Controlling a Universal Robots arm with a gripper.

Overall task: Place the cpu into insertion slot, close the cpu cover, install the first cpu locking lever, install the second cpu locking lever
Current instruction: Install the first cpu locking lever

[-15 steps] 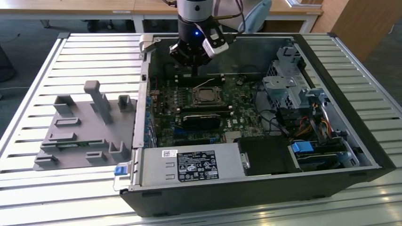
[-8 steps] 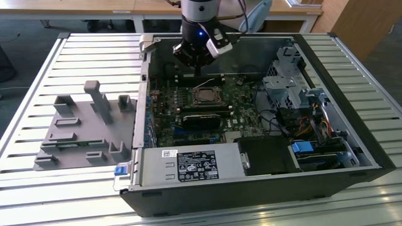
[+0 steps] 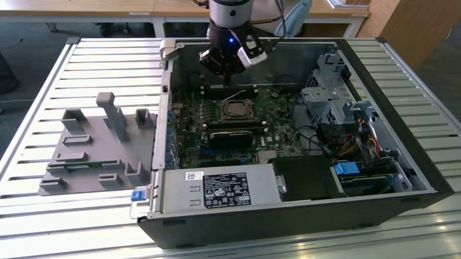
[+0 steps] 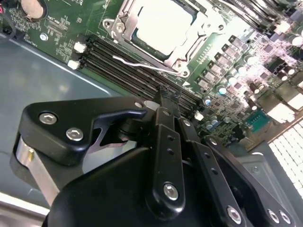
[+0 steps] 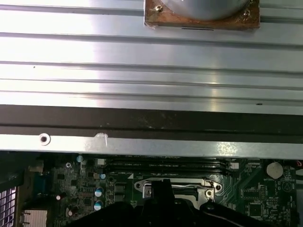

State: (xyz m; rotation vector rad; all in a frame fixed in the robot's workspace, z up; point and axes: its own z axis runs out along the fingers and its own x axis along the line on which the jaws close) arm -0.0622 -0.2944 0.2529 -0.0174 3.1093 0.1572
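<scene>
Hovering over the computer board (image 4: 57, 28)
The gripper (image 4: 164, 98) is pinched together on nothing, just by the memory slots (image 4: 128, 71). The cpu (image 4: 163, 23) sits in the insertion slot (image 3: 224, 110), with the cpu cover (image 4: 188, 46) flat around it and a thin wire lever (image 4: 142, 65) sticking out

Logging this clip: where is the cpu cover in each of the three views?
Exterior view: cpu cover mid-motherboard, just in front of the tool.
Second wrist view: cpu cover beyond the memory slots, past the tool.
First wrist view: cpu cover partly hidden behind the tool.
Shared landmark: the tool.
</scene>
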